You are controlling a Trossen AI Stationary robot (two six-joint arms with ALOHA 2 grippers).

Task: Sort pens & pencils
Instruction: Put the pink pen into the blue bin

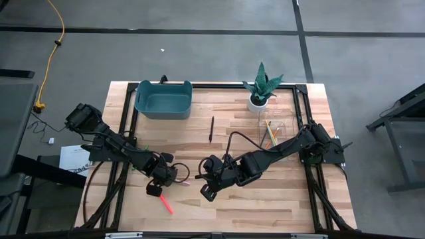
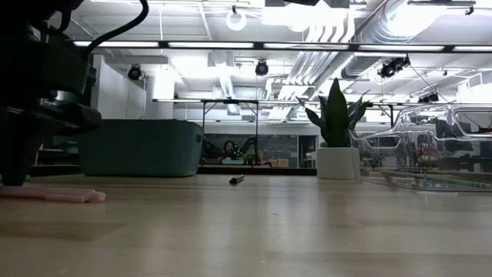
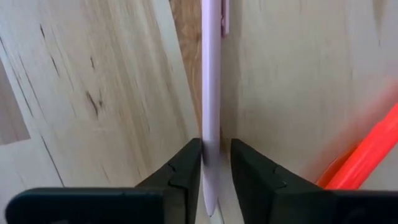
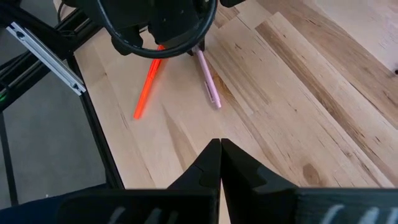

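The left claw (image 1: 174,178) sits low over the counter (image 1: 279,206) near its front-left part, its 2 fingers (image 3: 186,171) parted a little on either side of the pale pink pen (image 3: 211,93), which lies flat on the wood between them; whether the pads press it cannot be told. Just beside this, toward the front edge, lies the red-orange pen (image 1: 165,203), also flat. A teal bin (image 1: 163,99) stands at the back-left of the counter. Near the middle, toward the back, the black pen (image 1: 212,129) lies alone on the boards. The right claw (image 1: 208,179) hovers near the counter's middle, facing the left claw, its fingers (image 4: 211,163) pressed together with nothing between them. At the back-right stands a potted plant (image 1: 261,87) in a white pot, and beside it toward the right edge a clear container (image 1: 277,130) holds slim pencils (image 1: 270,134), yellow and orange among them.
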